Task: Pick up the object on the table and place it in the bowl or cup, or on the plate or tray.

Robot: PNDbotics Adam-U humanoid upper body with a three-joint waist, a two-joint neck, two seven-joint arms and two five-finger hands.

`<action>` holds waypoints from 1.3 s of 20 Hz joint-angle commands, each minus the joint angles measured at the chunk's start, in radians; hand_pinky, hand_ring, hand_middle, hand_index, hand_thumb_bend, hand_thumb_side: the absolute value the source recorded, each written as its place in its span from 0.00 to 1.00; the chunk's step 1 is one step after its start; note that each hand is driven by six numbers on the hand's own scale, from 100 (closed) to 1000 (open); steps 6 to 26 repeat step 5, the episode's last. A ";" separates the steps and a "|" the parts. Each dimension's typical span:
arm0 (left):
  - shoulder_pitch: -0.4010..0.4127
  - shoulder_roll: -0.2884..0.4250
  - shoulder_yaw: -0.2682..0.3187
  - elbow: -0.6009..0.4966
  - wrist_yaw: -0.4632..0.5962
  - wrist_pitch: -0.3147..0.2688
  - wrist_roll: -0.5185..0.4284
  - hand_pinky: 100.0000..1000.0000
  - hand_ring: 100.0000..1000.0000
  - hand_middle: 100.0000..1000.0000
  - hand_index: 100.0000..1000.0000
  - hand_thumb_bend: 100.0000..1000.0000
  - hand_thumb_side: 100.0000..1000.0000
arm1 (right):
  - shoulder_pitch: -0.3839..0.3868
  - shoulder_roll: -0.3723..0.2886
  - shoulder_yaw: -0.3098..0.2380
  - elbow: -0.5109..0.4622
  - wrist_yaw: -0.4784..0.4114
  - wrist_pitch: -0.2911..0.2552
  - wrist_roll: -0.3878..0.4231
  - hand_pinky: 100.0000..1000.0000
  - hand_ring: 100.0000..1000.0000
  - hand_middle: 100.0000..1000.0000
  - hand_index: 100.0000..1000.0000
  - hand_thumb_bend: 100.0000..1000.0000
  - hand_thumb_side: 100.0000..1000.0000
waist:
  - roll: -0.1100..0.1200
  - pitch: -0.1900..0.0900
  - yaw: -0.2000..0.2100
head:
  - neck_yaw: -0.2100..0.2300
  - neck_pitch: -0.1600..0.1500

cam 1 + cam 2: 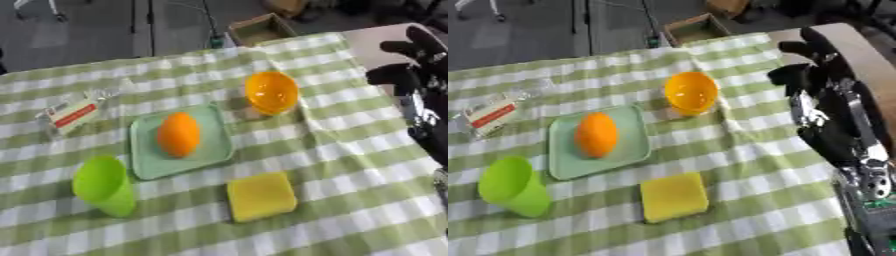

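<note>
On the green-checked table, an orange fruit already lies in the pale green tray, left of centre. Just beyond the tray's far right corner sits an orange bowl; a green cup stands at the tray's near left, and a clear packet with a red label lies on the far left. The piece I judge still loose is the yellow sponge block, flat on the cloth near me, just right of the tray's near edge.

My right hand hangs at the far right edge, well apart from everything; its fingers are spread. My left hand is out of sight.

To do this well, I would bring the right hand down over the sponge, grip across its narrower sides, lift clear of the cloth, then choose the bowl, keeping off the tray's rim.
</note>
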 commanded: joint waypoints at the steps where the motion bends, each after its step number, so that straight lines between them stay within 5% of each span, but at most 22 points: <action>1: 0.001 0.006 -0.003 -0.021 -0.001 0.000 -0.007 0.56 0.79 0.78 0.88 0.31 0.73 | -0.008 -0.010 -0.010 -0.025 0.006 -0.002 -0.003 0.67 0.65 0.82 1.00 0.00 0.46 | -0.018 -0.100 0.003 | 0.002 -0.007; 26: 0.001 0.001 -0.005 -0.021 -0.001 0.000 -0.010 0.56 0.78 0.78 0.88 0.31 0.73 | -0.008 -0.009 -0.010 -0.025 0.006 -0.002 -0.002 0.67 0.65 0.82 1.00 0.00 0.46 | -0.019 -0.099 0.003 | 0.001 -0.006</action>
